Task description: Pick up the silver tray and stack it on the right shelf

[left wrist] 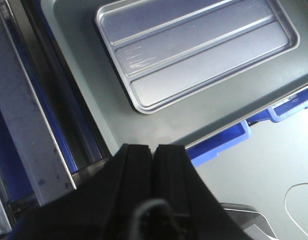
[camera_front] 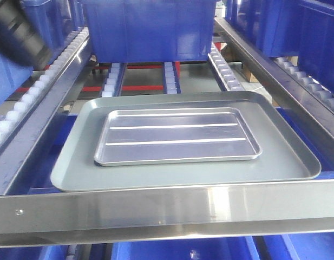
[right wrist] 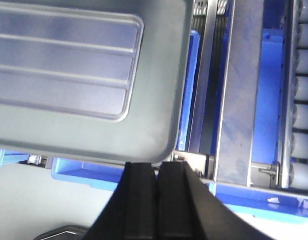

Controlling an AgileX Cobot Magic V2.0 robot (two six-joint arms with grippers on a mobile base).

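**Silver tray sitting in the grey one, nothing grabbed yet**

Steel flow-rack all around: roller rails [camera_front: 26,97] sloping on both sides, blue bins [camera_front: 150,27] parked behind, and a broad flat front bar [camera_front: 167,208] running across the near edge. That's the right shelf [camera_front: 296,81] level as far as can be judged.

So, the silver tray [camera_front: 177,135] is lying flat, roughly centred inside the larger grey tray [camera_front: 74,173], two long ridges across its floor clearly seen. The grey tray itself is resting just behind the front bar.

Fingers-wise: the left gripper [left wrist: 154,155] is seen clenched, fingers [left wrist: 136,165] pressed together with nothing between them, hovering off the grey tray's near-left corner, apart from the silver tray. The right gripper [right wrist: 157,172] is likewise pinched closed on nothing, just off the grey tray's near-right corner. Neither is touching the silver tray.

What could go wrong: the silver tray's rim is low and sits nested, so the grey tray's rim could easily be pinched instead, or both trays lifted together. With closed fingers, the rim could only be bumped and the tray slid around on the smooth grey floor. A one-sided grab would probably tilt it, given how shiny and slick it looks.
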